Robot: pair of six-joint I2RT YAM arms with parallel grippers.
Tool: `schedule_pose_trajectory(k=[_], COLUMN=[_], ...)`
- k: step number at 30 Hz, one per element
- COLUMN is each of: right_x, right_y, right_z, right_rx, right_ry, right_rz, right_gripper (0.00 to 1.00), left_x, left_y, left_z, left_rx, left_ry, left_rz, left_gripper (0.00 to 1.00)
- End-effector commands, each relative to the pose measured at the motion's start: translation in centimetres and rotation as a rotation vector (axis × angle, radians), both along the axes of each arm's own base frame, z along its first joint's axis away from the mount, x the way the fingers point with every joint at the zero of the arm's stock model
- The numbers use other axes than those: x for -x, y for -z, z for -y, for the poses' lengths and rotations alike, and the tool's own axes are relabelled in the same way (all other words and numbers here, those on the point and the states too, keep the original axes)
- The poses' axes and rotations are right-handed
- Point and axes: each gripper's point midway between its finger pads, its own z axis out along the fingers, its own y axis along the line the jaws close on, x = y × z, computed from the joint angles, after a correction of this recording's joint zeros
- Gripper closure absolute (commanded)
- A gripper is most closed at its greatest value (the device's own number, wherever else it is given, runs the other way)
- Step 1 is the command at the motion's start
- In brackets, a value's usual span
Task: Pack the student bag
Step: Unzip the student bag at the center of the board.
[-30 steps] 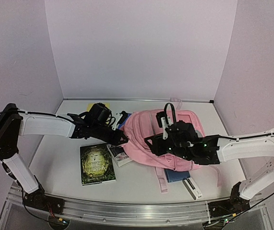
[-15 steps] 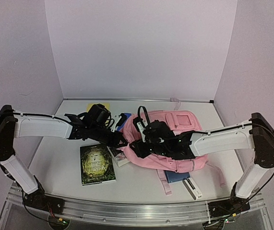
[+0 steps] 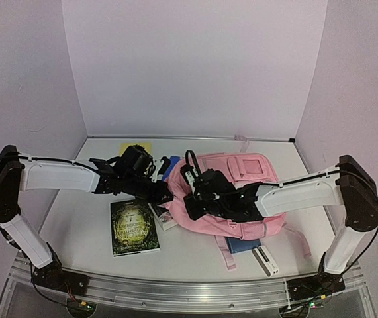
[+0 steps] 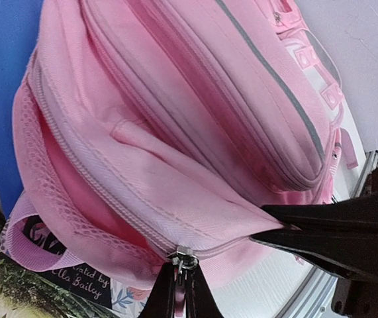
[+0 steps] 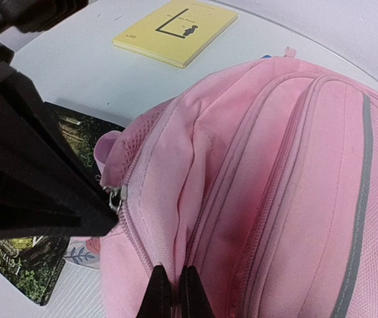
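Student bag [image 3: 241, 192] lies mid-worktop [image 3: 83, 225], nearer the right edge; left gripper [image 4: 183, 278] clamped on zip pull [image 4: 185, 257], right gripper [image 5: 172, 291] pinched shut on bag fabric close by: tension the fabric, draw the pull along its track, not upward.

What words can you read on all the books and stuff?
"lla Bailey": on the book poking out beneath the pink backpack; the start of the name is hidden.
Yellow booklet: a hangman drawing; its tiny print is too small to read.
Green book: "Lewis Ca…" on the cover.
Pink backpack: no words seen.
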Motion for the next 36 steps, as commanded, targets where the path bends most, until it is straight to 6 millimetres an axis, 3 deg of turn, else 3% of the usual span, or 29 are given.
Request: schedule_pose_trajectory(k=[1, 8, 19, 26, 30, 33, 36], right_x=[0.0, 2.7, 7.7, 10.0, 8.9, 7.1, 6.0], right_y=[-2.8, -4.9, -7.0, -10.0, -10.2, -9.3, -8.9], right_z=[0.6, 0.6, 0.6, -0.7, -0.1, 1.7, 2.1], right_rx=[-0.038, -0.109, -0.158, -0.21, -0.207, -0.174, -0.174], right_ry=[0.024, -0.065, -0.198, -0.259, -0.178, -0.035, 0.051], right_rz=[0.037, 0.007, -0.044, -0.019, 0.008, 0.035, 0.047], right_gripper=[1.0, 1.0, 1.0, 1.0, 1.0, 1.0, 0.8], left_x=[-3.7, -6.7, -14.3, -18.0, -18.0, -16.4, -13.7], left_y=[-2.9, -2.7, -2.5, -1.0, -1.5, -2.2, -3.0], left_z=[-2.6, -4.5, -8.9, -9.0, -7.8, -6.8, -5.6], left_rx=[-0.01, -0.011, -0.024, -0.018, 0.03, 0.1, 0.188], left_ry=[-0.194, -0.251, -0.344, -0.335, -0.279, -0.19, -0.084], left_rz=[0.066, 0.066, 0.103, 0.112, 0.117, 0.125, 0.111], left_gripper=[1.0, 1.0, 1.0, 1.0, 1.0, 1.0, 1.0])
